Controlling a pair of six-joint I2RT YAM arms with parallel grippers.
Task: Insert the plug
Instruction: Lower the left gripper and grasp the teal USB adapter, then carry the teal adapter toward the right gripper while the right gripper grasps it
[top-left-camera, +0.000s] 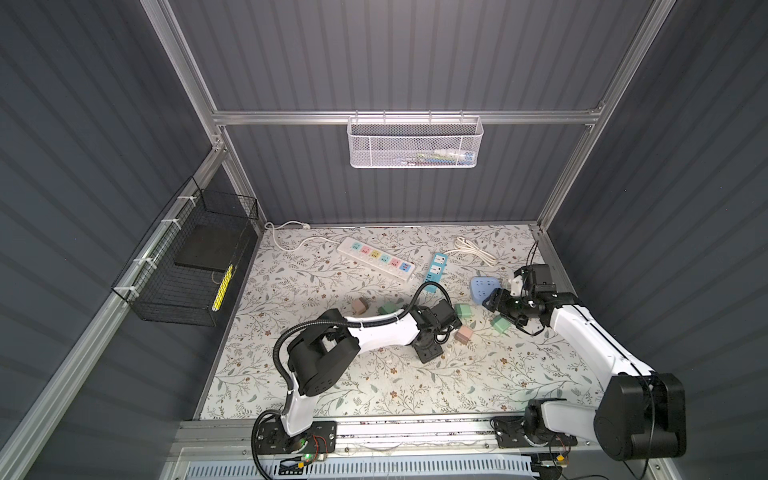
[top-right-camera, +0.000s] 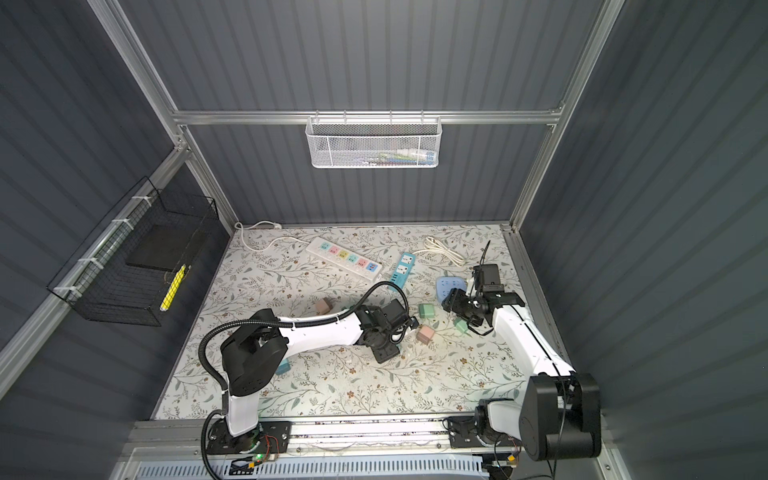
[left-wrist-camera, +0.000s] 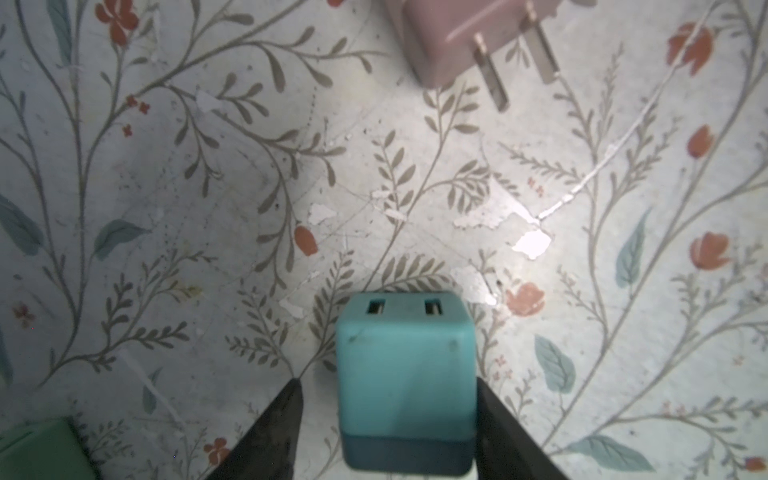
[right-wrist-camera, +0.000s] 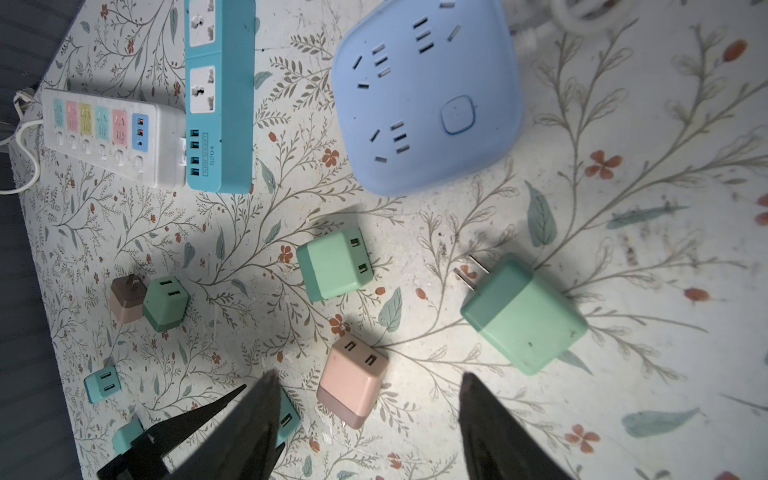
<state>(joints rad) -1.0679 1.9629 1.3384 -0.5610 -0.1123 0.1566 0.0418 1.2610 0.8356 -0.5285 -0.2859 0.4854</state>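
The teal plug (left-wrist-camera: 405, 374) sits inside the left pincer (left-wrist-camera: 387, 380), grip not closed.
It seems to rest on the desk (left-wrist-camera: 166, 187), ports facing away, prongs hidden; one finger (left-wrist-camera: 498, 415) touches its side, the other stands off with a gap. To my eye the pincer should close squarely on the two flat sides so the plug doesn't twist, then lift straight, clear of the pink plug (left-wrist-camera: 449, 37) lying near with prongs bared. The right pincer (right-wrist-camera: 368, 374) hangs apart and empty near the blue socket (right-wrist-camera: 428, 95); a teal strip (right-wrist-camera: 220, 95) and a white strip (right-wrist-camera: 112, 133) lie beyond. The desk's floral cover is scuffed and chipped. Around it are grey ribbed walls (top-left-camera: 374, 54), an aluminium frame (top-left-camera: 395, 117), a white basket (top-left-camera: 415, 143) on the back rail and a black basket (top-left-camera: 166, 286) on the left wall.
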